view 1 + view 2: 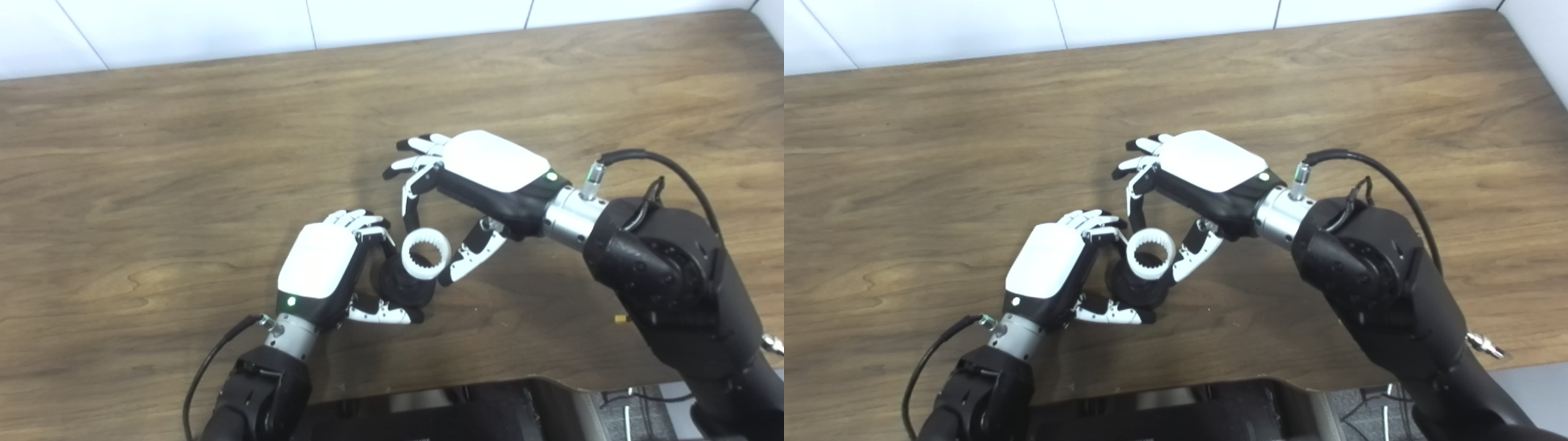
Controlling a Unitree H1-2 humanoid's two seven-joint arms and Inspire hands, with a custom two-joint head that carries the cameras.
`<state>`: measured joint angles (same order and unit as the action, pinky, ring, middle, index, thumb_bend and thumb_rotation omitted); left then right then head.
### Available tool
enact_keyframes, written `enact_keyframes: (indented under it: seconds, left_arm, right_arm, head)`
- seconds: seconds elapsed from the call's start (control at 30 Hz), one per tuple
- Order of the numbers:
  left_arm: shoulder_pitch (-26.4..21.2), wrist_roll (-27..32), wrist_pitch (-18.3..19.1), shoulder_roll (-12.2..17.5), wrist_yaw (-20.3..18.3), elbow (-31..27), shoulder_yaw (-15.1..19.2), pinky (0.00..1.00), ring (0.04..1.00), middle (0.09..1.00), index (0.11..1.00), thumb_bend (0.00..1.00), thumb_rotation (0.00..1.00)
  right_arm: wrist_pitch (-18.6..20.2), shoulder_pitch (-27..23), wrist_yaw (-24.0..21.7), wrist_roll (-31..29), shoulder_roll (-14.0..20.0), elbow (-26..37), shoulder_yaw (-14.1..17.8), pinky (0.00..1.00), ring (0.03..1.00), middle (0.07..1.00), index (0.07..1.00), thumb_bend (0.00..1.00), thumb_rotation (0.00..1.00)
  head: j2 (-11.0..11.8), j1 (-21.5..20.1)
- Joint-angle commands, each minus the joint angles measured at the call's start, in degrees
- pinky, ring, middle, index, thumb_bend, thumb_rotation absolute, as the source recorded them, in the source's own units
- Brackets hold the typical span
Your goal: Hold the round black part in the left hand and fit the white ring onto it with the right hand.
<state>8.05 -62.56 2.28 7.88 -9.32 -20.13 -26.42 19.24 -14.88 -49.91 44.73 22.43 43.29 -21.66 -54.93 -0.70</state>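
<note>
ring just above round part | left hand just left of part | right hand behind and right | all near table front edge

Wood-grain desk, brown. White panelled wall runs along its far edge. Small yellow bit sticks out from the right arm near the front edge, right side; can't identify it.

My left hand grips the black part over the counter. White ring is held just above it. My right hand is closed around the ring.
</note>
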Motion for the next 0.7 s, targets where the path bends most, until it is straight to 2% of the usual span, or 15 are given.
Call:
enact_keyframes:
  seconds: [0.0,0.27,0.67]
  left_arm:
    - [0.0,-0.6,0.3,-0.1,-1.5,0.2,-0.5,0.86,0.833,0.771,0.485,0.52,0.05]
    - [-0.2,-0.7,0.4,-0.3,-1.3,0.2,-0.6,0.86,0.832,0.770,0.485,0.52,0.05]
    - [-0.4,-1.3,0.5,-0.5,-1.4,0.1,-0.9,0.86,0.838,0.776,0.486,0.52,0.06]
  right_arm:
    - [-2.4,-1.0,1.5,1.0,-0.5,0.6,0.3,1.00,0.978,0.874,0.483,0.52,0.14]
    - [-5.2,-0.4,1.8,2.0,-1.8,-1.3,0.4,1.00,0.979,0.873,0.483,0.52,0.14]
    - [-6.7,0.1,2.4,2.3,-2.8,-3.1,0.5,1.00,0.977,0.868,0.483,0.53,0.14]
  head:
    - [0.0,0.0]
    - [0.1,0.0]
    - [0.0,0.1]
